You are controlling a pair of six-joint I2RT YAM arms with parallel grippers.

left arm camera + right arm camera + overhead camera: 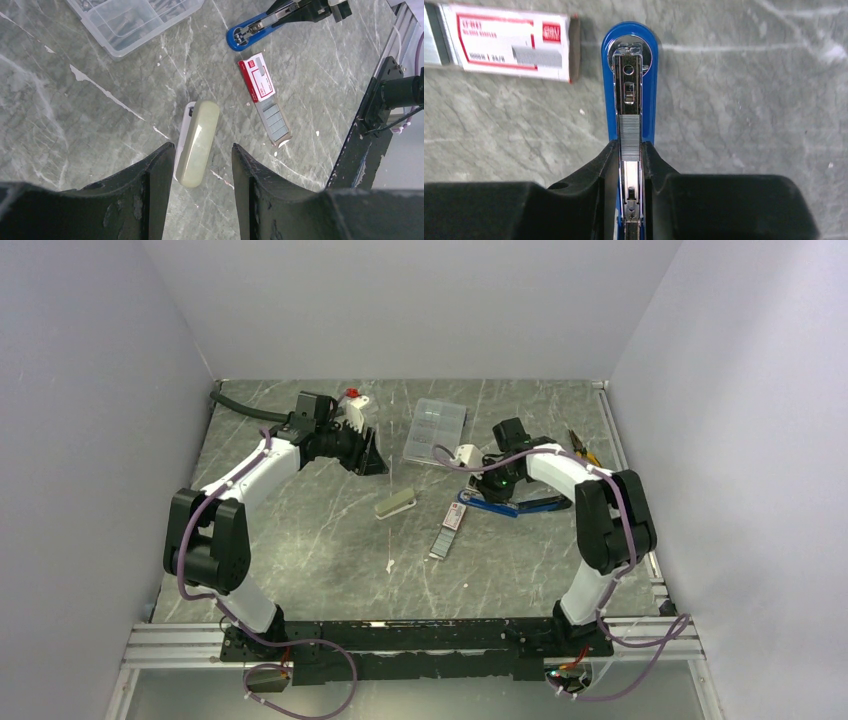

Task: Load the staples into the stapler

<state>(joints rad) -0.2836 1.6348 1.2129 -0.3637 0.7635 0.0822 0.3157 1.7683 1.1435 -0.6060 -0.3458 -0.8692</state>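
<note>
Staples, thin silvery-grey metal strips (274,119), sit side by side in a dark grey tray (280,140) slid partway out of a small white cardboard box with a red end (256,77). The box lies flat on the grey marbled table (75,110), mid-table, just short of the stapler.

One more strip of staples (630,131) lies in the bright metal channel (629,65) of the blue stapler (651,75). The stapler is open, with the channel exposed and running down the length of the blue base. The box is just beside the stapler's nose, not touching it.

Right gripper (630,150): black fingers (596,170) drawn in close against both sides of the metal channel and clasping it. The near end of the strip reaches in between the fingertips.

Left gripper (202,147): jaws parted about halfway, nothing held. It hangs above the table. Seen between its fingers, down on the surface, is a pale green rounded oblong piece (202,120) resting on a thin white strip.

Clear plastic compartment case (130,25) at the far side, well apart from the box.
</note>
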